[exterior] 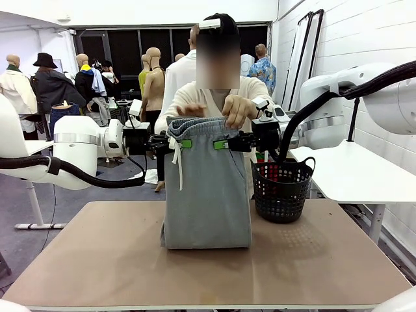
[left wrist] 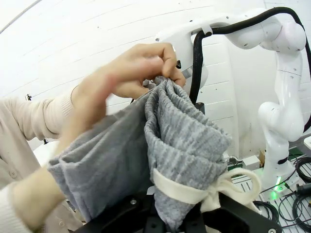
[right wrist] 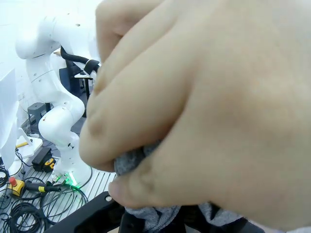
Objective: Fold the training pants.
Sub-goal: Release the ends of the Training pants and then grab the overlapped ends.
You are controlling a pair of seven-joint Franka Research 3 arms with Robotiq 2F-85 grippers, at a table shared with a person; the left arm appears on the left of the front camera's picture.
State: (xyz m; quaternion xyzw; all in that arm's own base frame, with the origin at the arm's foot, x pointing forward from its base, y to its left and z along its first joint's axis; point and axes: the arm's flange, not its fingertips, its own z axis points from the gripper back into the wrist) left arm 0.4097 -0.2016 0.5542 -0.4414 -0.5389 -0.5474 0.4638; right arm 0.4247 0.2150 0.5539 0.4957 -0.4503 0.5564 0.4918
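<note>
The light-grey training pants [exterior: 207,188] hang upright from their waistband, lower end resting folded on the table. My left gripper [exterior: 184,143] is shut on the waistband's left corner, and my right gripper [exterior: 223,144] is shut on the right corner. A white drawstring [exterior: 176,162] dangles at the left. In the left wrist view the bunched grey fabric [left wrist: 184,145] and knotted drawstring [left wrist: 214,191] sit between my fingers. One of the person's hands [exterior: 239,109] grips the waistband top; that hand [right wrist: 209,107] crowds the right wrist view, with grey cloth [right wrist: 150,216] below it.
A black mesh basket [exterior: 281,190] stands on the table just right of the pants. The tan tabletop [exterior: 130,266] has free room in front and to the left. A white side table [exterior: 354,170] stands at the right.
</note>
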